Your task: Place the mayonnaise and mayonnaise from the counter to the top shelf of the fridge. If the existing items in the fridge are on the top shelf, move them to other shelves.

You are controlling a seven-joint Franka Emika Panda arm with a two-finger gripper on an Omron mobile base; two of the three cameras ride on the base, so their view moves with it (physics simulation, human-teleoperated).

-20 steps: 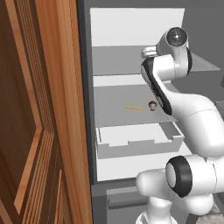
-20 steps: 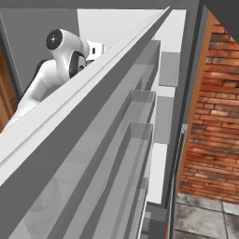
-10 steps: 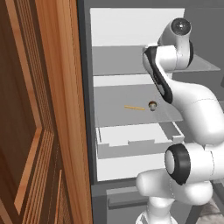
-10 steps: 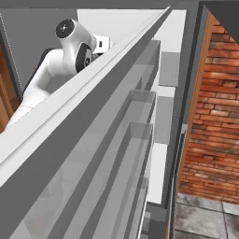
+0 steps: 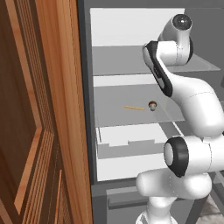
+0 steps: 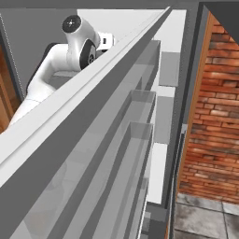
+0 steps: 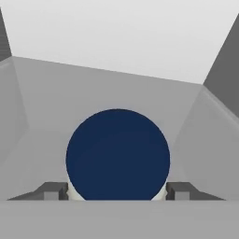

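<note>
The mayonnaise jar (image 7: 117,156) sits low in the centre of the hand view, blue lid toward me, clamped between my pincer (image 7: 116,190) tips, over the grey top shelf (image 7: 56,93) inside the fridge (image 5: 85,109). I judge I'm delivering it. Next I should lower it flat, then spread the tips. At centre frame in the left base view, the tan bit (image 5: 152,105) and orange sliver (image 5: 134,107) lie on a lower shelf (image 5: 118,116).

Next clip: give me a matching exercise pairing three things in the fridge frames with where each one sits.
Things:
1. mayonnaise jar
2. tan round item
3. orange sliver

Places:
A. lying flat on the middle shelf, left of the round item
B. between the finger tips, blue lid facing the hand camera
C. on the middle shelf, close to the arm

Pairs: 1-B, 2-C, 3-A
</note>
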